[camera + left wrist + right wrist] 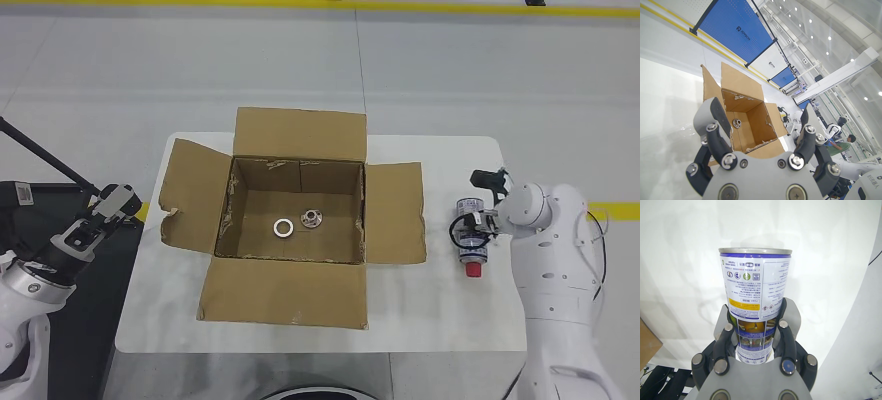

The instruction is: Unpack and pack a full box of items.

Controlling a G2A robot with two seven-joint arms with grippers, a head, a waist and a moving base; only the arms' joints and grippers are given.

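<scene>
An open cardboard box (290,290) stands mid-table, flaps spread. Inside it lie a metal ring (283,227) and a small metal flange (312,215). Over the table to the right of the box, my right gripper (478,222) is shut on a blue-and-white spray can (468,238) with a red cap. In the right wrist view the fingers (785,311) clamp the can (755,279) around its middle, its metal base pointing away from the gripper (755,308). My left gripper (112,200) hangs off the table's left edge, open and holding nothing (761,106), facing the box (742,89) and flange (736,123).
The white table (450,320) has bare surface in front of the box and on its right side around the can. A black stand (40,150) rises at the far left, off the table.
</scene>
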